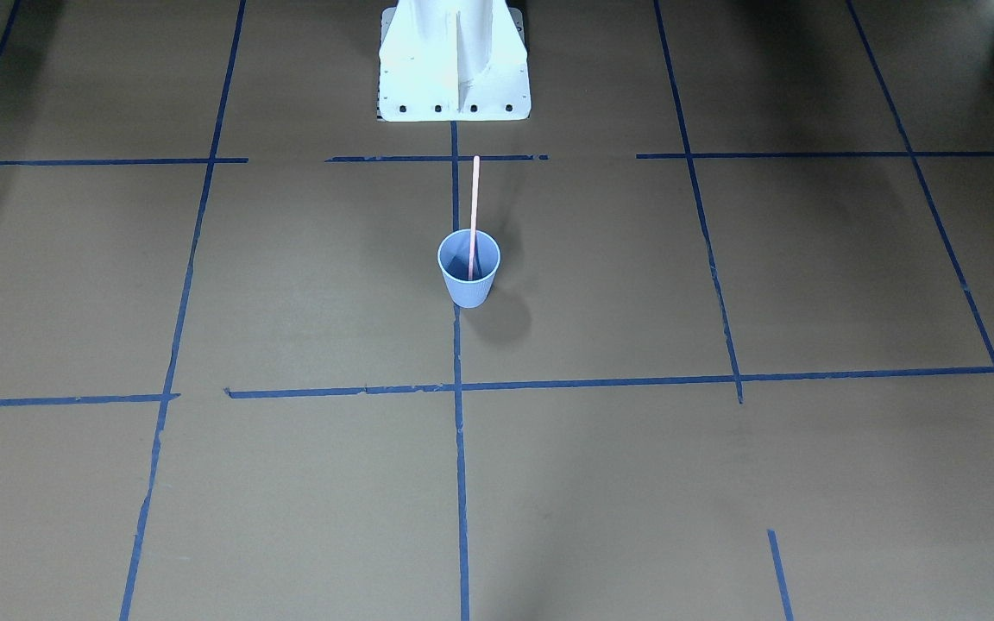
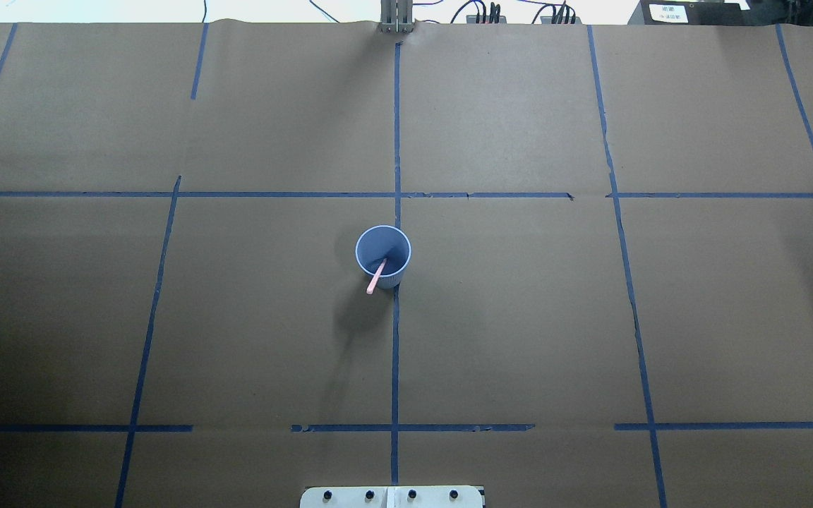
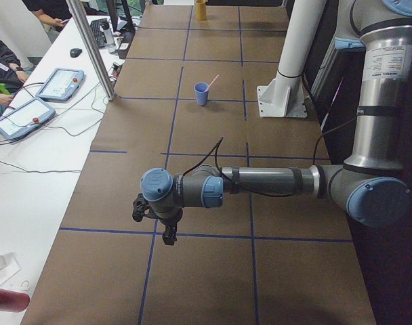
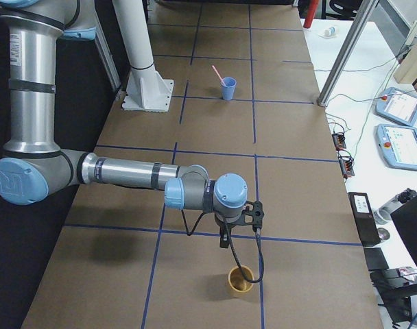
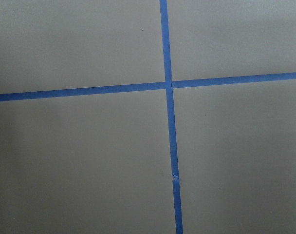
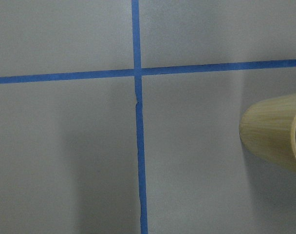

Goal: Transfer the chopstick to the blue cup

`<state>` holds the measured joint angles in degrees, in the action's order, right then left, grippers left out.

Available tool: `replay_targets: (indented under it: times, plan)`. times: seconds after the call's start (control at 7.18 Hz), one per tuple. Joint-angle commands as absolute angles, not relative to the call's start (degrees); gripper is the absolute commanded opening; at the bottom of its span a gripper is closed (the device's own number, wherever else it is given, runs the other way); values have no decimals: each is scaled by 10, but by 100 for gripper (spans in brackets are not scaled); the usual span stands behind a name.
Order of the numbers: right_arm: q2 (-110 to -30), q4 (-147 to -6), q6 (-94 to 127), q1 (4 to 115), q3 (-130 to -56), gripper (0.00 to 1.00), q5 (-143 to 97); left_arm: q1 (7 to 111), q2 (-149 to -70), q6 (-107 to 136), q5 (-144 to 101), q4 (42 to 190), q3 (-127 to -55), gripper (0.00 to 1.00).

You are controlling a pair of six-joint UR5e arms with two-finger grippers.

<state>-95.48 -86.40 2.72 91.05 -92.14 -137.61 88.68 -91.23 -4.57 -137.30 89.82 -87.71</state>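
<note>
The blue cup (image 1: pixel 468 280) stands upright near the middle of the table, also in the overhead view (image 2: pixel 392 243) and both side views (image 3: pixel 202 94) (image 4: pixel 228 90). The pale pink chopstick (image 1: pixel 474 194) stands inside it and leans on the rim toward the robot's base (image 2: pixel 374 282) (image 3: pixel 212 80) (image 4: pixel 216 72). My left gripper (image 3: pixel 167 235) hangs low over the table at my left end, far from the cup. My right gripper (image 4: pixel 224 241) hangs at my right end, just above a tan cup. Both show only in side views, and they are open.
A tan bamboo cup (image 4: pixel 240 281) stands under the right gripper and shows in the right wrist view (image 6: pixel 277 134). The white robot pedestal (image 1: pixel 454 69) stands behind the blue cup. Side tables with tablets (image 3: pixel 23 115) (image 4: pixel 400 137) and cables run along the operators' side.
</note>
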Motion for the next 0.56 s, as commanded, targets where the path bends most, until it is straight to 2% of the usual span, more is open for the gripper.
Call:
replay_targets:
  times: [0.0, 0.42]
  plan:
    - [-954, -864, 27, 911, -922, 100, -1376, 887, -912, -46, -1372, 898, -876, 100]
    - [-954, -863, 27, 911, -925, 100, -1376, 887, -912, -46, -1372, 898, -877, 100]
